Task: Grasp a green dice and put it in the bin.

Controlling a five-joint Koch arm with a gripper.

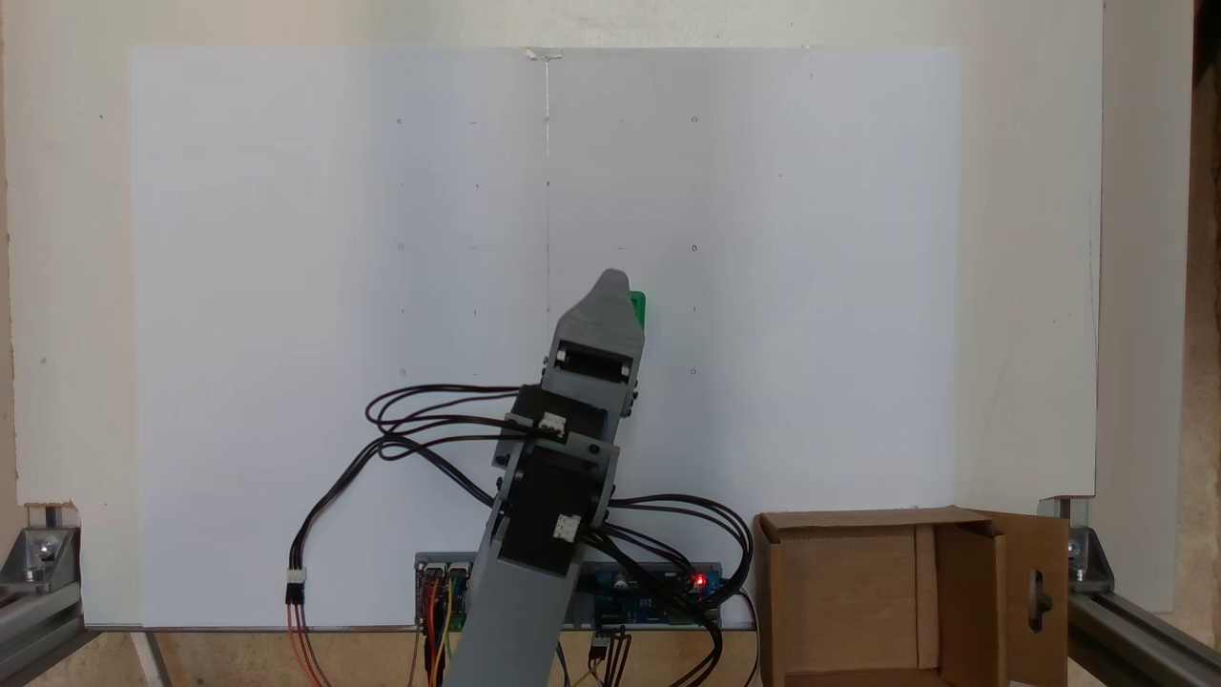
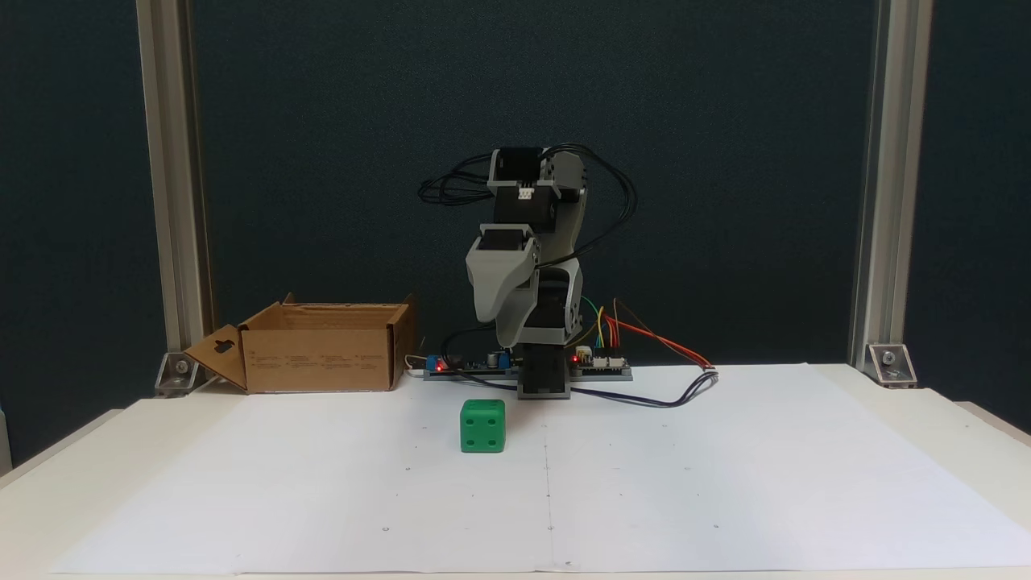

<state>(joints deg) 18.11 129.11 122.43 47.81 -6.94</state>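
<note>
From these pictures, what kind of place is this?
Probably a hobby robotics test bench: aluminium frame posts, white paper sheet on the table, exposed circuit boards behind the arm.

Matt brown corrugated cardboard forms the bin (image 2: pixel 322 354). The green dice (image 2: pixel 482 426) looks like smooth, slightly glossy plastic. White matt paper sheets (image 2: pixel 685 467) are laid flat; the frame posts (image 2: pixel 169 185) appear brushed aluminium.

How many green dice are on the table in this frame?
1. The green dice sits on the white paper below the gripper, apart from the bin. From above, the gripper covers most of it.
</note>
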